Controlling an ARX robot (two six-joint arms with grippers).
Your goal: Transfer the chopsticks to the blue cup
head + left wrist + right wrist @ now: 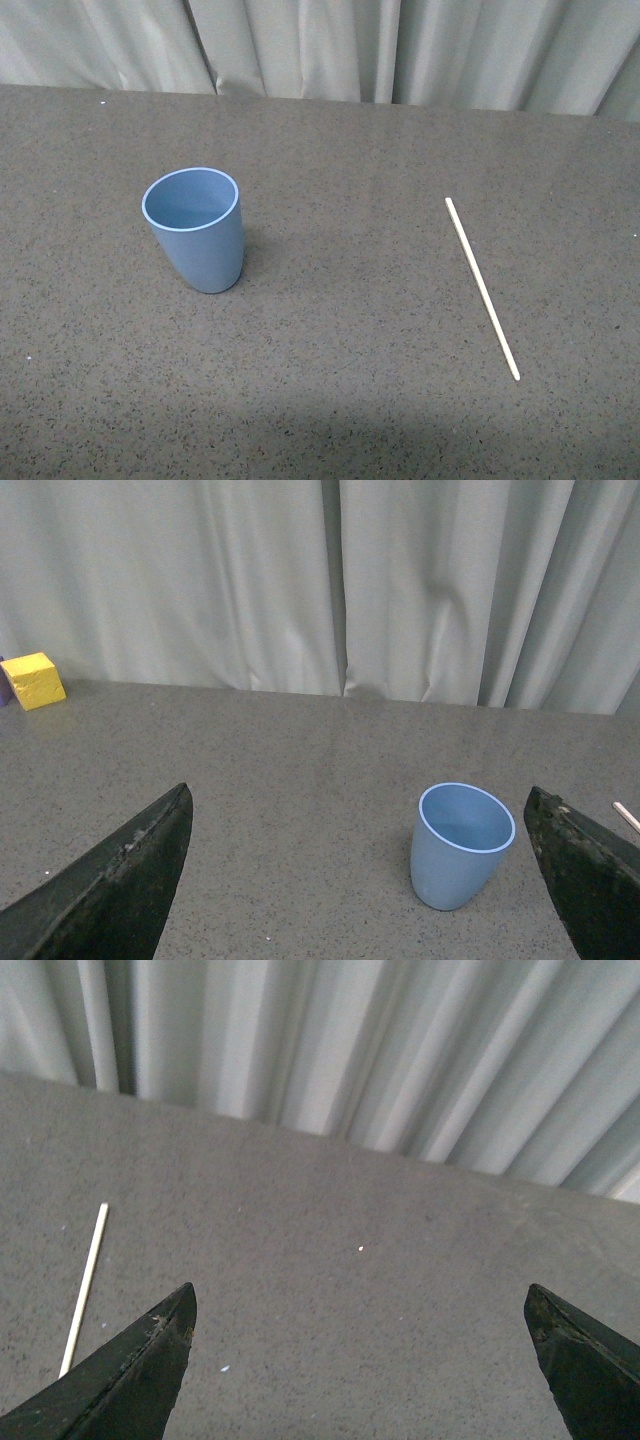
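the blue cup [197, 232] stands upright on the dark speckled tabletop [340, 420], left of centre in the front view, its mouth open upward and its paler rim showing all the way round. the chopsticks [482, 288], a single thin cream-white stick, lies flat on the tabletop well to the right of the cup and apart from it. its far end points a little toward the cup's side and its near end runs out toward the right.

my left jaws are spread wide. their two dark tips sit at opposite edges of the left wrist view with nothing between them but bare tabletop, and the cup stands ahead, closer to one tip than the other. my right jaws are spread just as wide and grip nothing, and the stick lies ahead near one of their tips, not touching it.

a pale pleated curtain [320, 45] hangs behind the tabletop. a small yellow block [33, 680] rests at its far left edge, near the curtain.
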